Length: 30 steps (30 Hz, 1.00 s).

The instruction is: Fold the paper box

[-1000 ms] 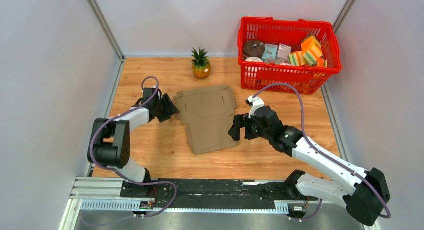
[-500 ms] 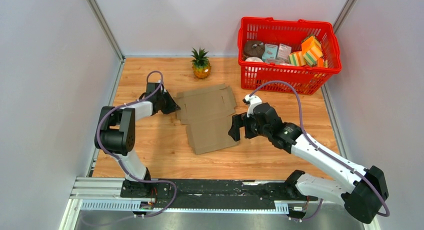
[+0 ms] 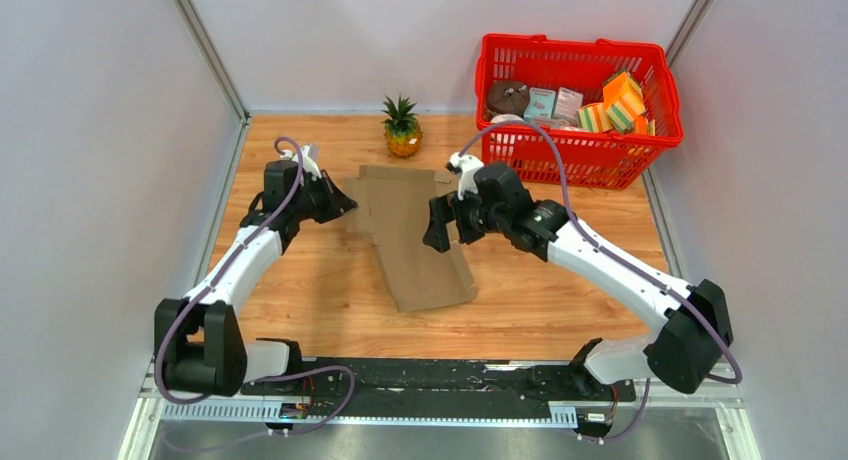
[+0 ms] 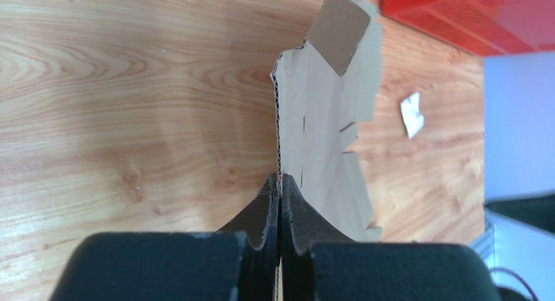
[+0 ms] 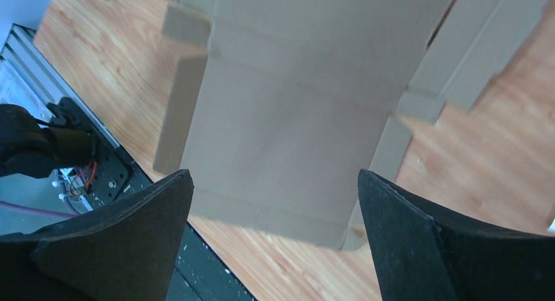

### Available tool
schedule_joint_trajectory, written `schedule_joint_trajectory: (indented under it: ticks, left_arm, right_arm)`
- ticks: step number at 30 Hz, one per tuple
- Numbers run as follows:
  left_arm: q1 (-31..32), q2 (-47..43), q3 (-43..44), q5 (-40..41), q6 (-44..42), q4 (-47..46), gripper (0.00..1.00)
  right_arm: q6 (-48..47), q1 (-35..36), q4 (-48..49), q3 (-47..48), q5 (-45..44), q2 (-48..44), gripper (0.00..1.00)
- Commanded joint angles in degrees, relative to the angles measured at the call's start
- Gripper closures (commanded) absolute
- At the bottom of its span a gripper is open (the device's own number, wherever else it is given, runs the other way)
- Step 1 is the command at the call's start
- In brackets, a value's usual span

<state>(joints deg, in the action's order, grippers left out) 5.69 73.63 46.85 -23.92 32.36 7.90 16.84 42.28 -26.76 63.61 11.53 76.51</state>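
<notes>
The paper box is a flat brown cardboard sheet with flaps, lying mid-table with its left side raised. My left gripper is shut on the box's left edge. In the left wrist view the cardboard stands edge-on, pinched at the left gripper. My right gripper hangs open over the box's upper right part. In the right wrist view the right gripper has its jaws wide apart above the cardboard panel, holding nothing.
A red basket with small packages stands at the back right. A small pineapple sits behind the box. A white paper tag lies on the wood. Grey walls close in the left, right and back sides.
My left gripper closed on the box's left edge and lifted it. The right arm swung left and back over the box, still open. The box turned and shifted slightly.
</notes>
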Motion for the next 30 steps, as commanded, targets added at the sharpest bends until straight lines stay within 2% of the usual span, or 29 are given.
schedule_joint_trajectory:
  ticks: [1, 2, 5, 6, 7, 9, 14, 21, 27, 30]
  left_arm:
    - [0.11, -4.98, 1.75, -8.85, -5.72, 6.86, 1.00]
    - [0.28, -6.20, 2.01, -10.25, -6.60, 7.65, 1.00]
    - [0.63, -8.84, 2.81, -15.09, -8.62, 10.46, 1.00]
    - [0.81, -9.46, 2.98, -16.58, -9.06, 11.16, 1.00]
    - [0.98, -10.16, 3.07, -16.94, -9.33, 11.26, 1.00]
    - [1.51, -11.92, 2.98, -17.91, -9.86, 11.35, 1.00]
    - [1.95, -13.68, 3.42, -21.34, -11.17, 12.57, 1.00]
    - [3.09, -14.65, 4.04, -25.29, -12.23, 12.66, 1.00]
    - [3.45, -15.79, 5.18, -27.75, -13.64, 13.46, 1.00]
    - [3.88, -16.23, 5.18, -28.63, -13.81, 13.28, 1.00]
  right_arm:
    - [-5.75, -1.06, 1.98, 10.02, 2.44, 4.08, 0.00]
    - [-6.46, -1.84, 2.41, 11.34, 3.84, 5.13, 0.00]
    - [-7.61, -7.37, 6.71, 15.48, 17.78, 10.22, 0.01]
    - [-7.18, -10.43, 8.29, 16.97, 27.14, 11.63, 0.02]
    - [-7.35, -11.68, 10.57, 18.11, 30.45, 15.12, 0.05]
    - [-9.62, -13.62, 9.20, 21.01, 34.68, 18.04, 0.06]
    - [-21.82, -13.98, -1.70, 28.40, 40.05, 24.64, 0.07]
    - [-26.76, -14.95, -1.80, 27.18, 48.13, 25.79, 0.11]
    - [-29.50, -14.95, -1.81, 25.43, 56.39, 26.67, 0.22]
    - [-28.36, -15.04, 1.00, 23.06, 56.59, 25.97, 0.28]
